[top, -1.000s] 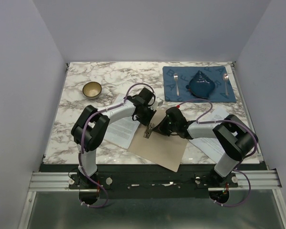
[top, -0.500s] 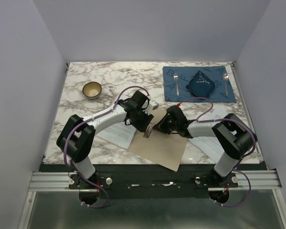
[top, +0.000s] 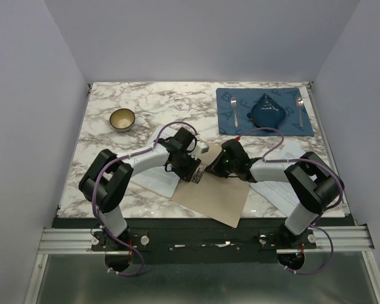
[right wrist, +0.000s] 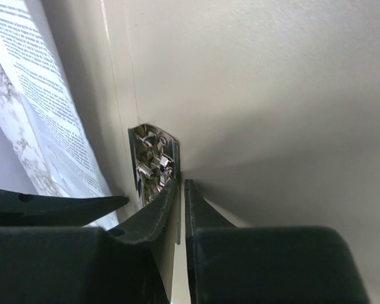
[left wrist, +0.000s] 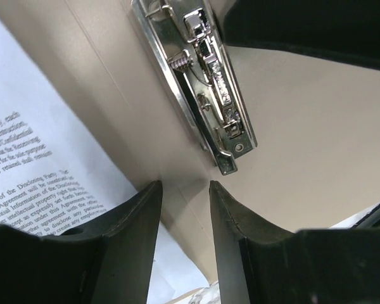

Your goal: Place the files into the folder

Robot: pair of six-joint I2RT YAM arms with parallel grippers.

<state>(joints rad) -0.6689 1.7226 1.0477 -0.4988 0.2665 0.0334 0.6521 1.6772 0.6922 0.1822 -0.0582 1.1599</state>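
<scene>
left gripper half open, empty, just below the folder's metal clip. right gripper nearly closed at the clip's end; can't tell if it's pinching it. files lie left of the clip, not under it. Risk: the clip snaps down before a sheet gets under.

**Soft, even light from above; the wrist views are dimmer and partly blurred**

From the top we see the marbled surface brightly and evenly lit, in focus, with only faint shadows under the arms. In the left wrist view the metal clip is crisp and throws bright glints, while the left pincer at the near edge is dark and out of focus. In the right wrist view a broad grey shadow falls across the folder, and the print on the files at left looks slightly soft.
</scene>
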